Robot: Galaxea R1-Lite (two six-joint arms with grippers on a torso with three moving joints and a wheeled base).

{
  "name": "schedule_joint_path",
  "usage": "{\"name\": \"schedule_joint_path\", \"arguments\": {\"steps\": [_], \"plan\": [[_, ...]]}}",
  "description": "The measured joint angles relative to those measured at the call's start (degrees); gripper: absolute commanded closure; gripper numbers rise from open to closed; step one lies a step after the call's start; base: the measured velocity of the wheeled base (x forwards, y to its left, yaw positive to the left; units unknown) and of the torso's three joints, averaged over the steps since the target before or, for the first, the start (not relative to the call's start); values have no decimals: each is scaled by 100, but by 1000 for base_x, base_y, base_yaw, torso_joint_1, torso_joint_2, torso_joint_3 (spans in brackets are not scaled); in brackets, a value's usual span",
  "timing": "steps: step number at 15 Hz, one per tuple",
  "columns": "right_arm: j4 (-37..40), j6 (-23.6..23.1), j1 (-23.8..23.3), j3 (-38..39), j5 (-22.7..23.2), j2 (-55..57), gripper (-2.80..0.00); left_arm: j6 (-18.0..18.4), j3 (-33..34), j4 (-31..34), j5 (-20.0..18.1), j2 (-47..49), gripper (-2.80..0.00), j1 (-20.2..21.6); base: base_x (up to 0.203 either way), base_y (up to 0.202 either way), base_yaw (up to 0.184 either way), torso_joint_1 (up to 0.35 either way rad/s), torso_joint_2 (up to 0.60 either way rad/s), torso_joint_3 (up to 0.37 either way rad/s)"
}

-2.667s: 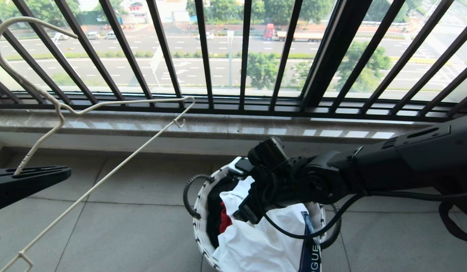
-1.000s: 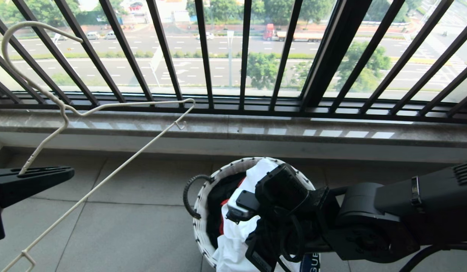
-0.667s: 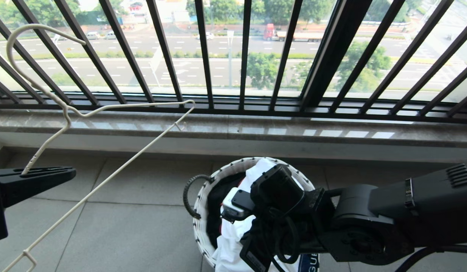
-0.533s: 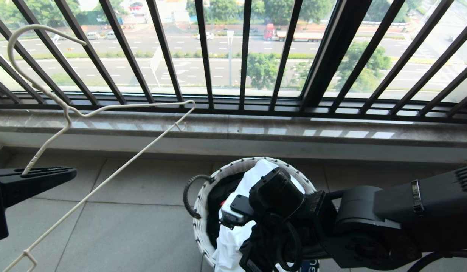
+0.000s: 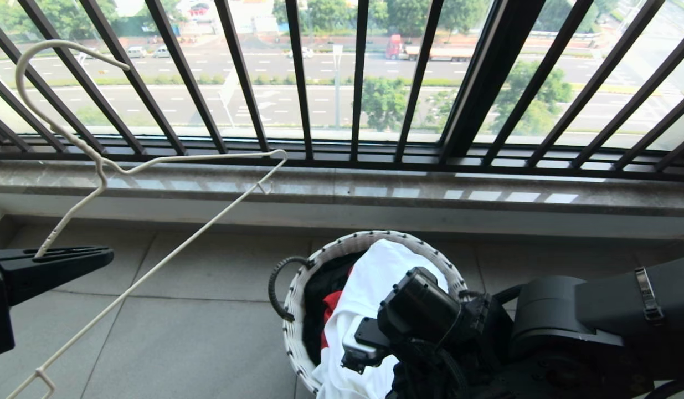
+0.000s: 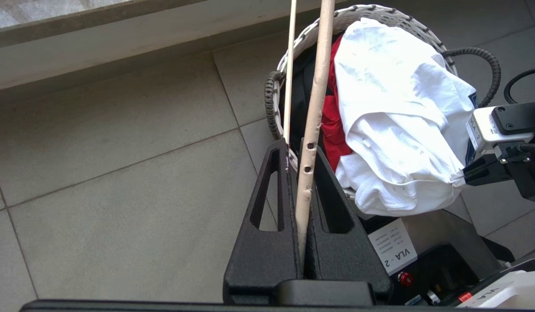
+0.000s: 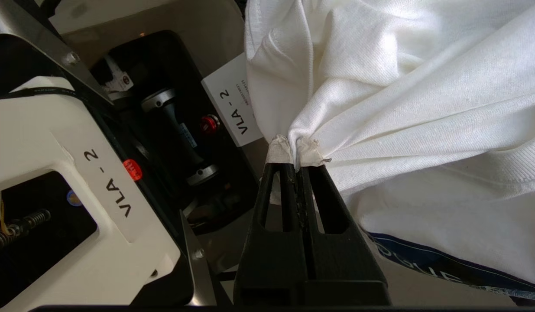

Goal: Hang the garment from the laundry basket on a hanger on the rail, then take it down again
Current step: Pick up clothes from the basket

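Observation:
The white garment lies heaped in the round white laundry basket on the floor tiles. My right gripper is shut on a bunched fold of the garment, beside the shirt's dark blue logo, at the basket's near side by my base. In the head view the right arm covers those fingers. My left gripper hangs at the left, shut on the thin beige wire hanger, whose hook rises before the window bars. The rail is out of view.
A black barred window railing and a stone sill close off the far side. Red cloth and dark cloth share the basket. My own base sits just on the near side of the basket. Grey floor tiles lie between the arms.
My right arm has drawn back toward my base and sunk lower in the head view, tugging the garment's fold with it. More white cloth now shows over the basket. The hanger has drifted slightly right.

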Motion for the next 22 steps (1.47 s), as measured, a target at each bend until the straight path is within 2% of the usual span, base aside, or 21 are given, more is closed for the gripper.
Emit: {"name": "schedule_joint_path", "arguments": {"steps": [3,5,6,12,18,20,22], "plan": [[-142,-4,0,135,-11,188,0,2,2,0,2,41,0,0,0,0,0,0,0,0],[-535,-9,-7,136,-33,307,0,3,4,-6,2,46,0,0,0,0,0,0,0,0],[-688,-22,-8,135,-41,345,-280,2,4,-2,4,49,0,0,0,0,0,0,0,0],[-873,-38,9,-38,-45,261,-280,1,4,-4,3,63,0,0,0,0,0,0,0,0],[-985,165,-4,-408,-59,28,-280,0,-2,-5,3,88,0,0,0,0,0,0,0,0],[-1005,-93,-110,-671,-242,208,-280,2,-7,-5,26,93,0,0,0,0,0,0,0,0],[-1074,-607,-258,-956,-606,504,-280,-1,-11,-11,77,94,0,0,0,0,0,0,0,0]]}}
